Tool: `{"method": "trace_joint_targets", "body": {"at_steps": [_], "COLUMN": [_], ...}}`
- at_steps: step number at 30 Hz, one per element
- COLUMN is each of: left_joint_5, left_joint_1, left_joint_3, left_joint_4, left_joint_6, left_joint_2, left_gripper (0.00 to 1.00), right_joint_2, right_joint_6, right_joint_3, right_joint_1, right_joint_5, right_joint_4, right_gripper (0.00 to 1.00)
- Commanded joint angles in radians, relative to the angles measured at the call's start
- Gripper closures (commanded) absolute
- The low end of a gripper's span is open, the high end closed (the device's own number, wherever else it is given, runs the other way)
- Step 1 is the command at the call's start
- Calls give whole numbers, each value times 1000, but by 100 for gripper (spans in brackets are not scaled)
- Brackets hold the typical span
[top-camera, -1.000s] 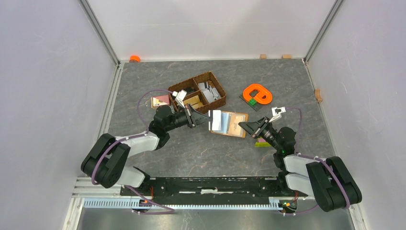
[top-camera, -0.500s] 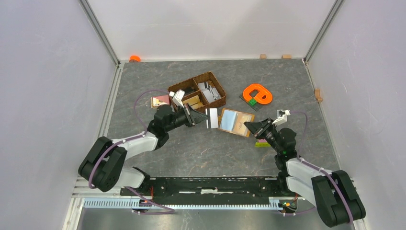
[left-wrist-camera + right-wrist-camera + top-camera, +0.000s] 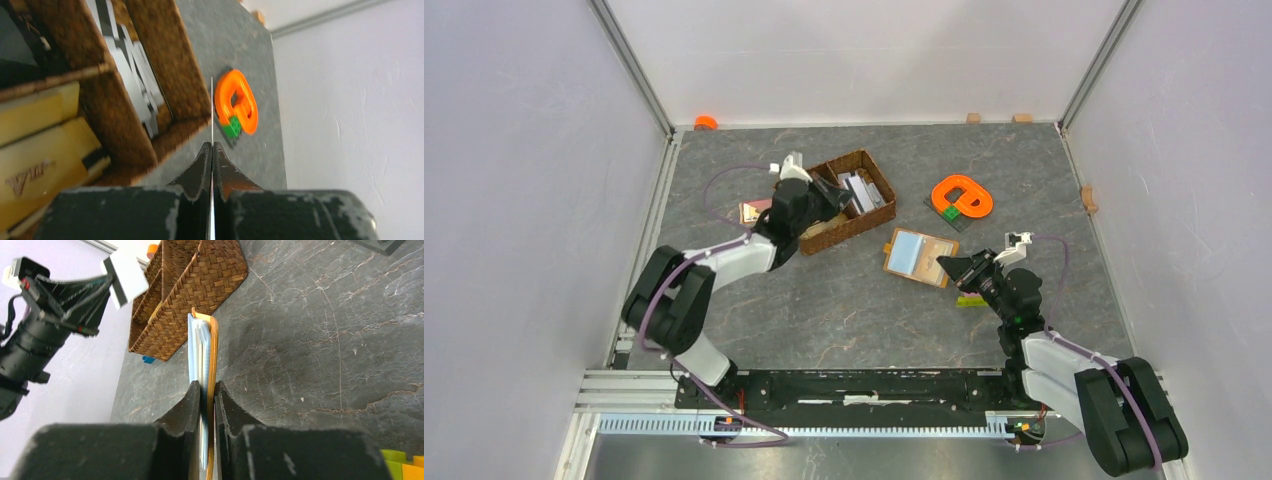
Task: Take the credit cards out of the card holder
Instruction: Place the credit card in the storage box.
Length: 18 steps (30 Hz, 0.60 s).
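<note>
Right wrist: right claw (image 3: 207, 386) grips card holder (image 3: 214, 340) edge; left claw (image 3: 106, 284), card (image 3: 127, 276).

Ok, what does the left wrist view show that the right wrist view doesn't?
Only left wrist: the orange ring and grey cards lying inside the basket. Only right wrist: the card holder, clamped in the right gripper. Both: the basket, and the white card pinched in the left gripper, edge-on in one, face-on in the other.
</note>
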Motion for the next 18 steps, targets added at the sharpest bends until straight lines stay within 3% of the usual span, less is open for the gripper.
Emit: {"method": "trace_joint_targets", "body": {"at_steps": [1, 7, 16, 18], "left_joint_5": [-192, -169, -225, -221], "left_joint_1": [10, 11, 31, 36], "left_joint_3": [204, 433, 580, 604], "left_joint_4": [-166, -302, -407, -432], "left_joint_6": [-62, -91, -43, -28], "left_joint_2": [115, 290, 408, 409], "left_gripper": [98, 98, 97, 86], "right_joint_2": [-13, -18, -21, -22], "right_joint_6": [-6, 0, 5, 5], "right_joint_3": [0, 2, 1, 1], "right_joint_1": [-4, -5, -4, -4], "right_joint_5": [16, 6, 8, 10], "right_joint_4": [36, 40, 36, 36], "right_gripper": [100, 100, 100, 100]}}
